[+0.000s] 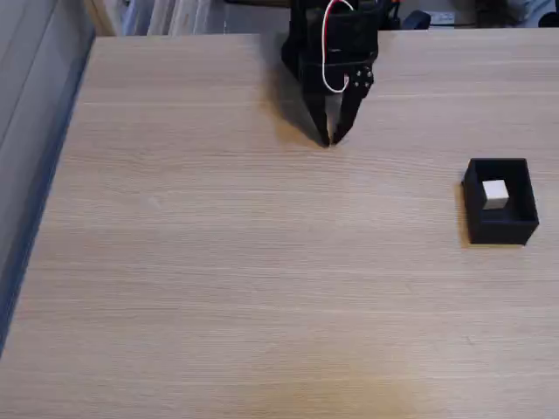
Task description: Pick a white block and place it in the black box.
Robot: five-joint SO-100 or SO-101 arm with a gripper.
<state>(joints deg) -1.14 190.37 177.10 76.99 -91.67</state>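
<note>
We see the white block point(495, 194) inside the black box point(500, 229). Well left of the box, the fingers point(330, 140) appear closed, tips together, holding nothing above the bench point(218, 262).

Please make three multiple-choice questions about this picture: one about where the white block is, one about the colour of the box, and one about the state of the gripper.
1. Where is the white block?
A. inside the black box
B. on the table beside the box
C. between the gripper's fingers

2. What colour is the box?
A. white
B. black
C. blue

3. How is the gripper?
A. shut on the block
B. wide open over the box
C. shut and holding nothing

Answers: 1 A, the block sits within the box walls. 2 B, the walls are matte black. 3 C, the fingertips meet over the wooden table, far from the box.
</note>
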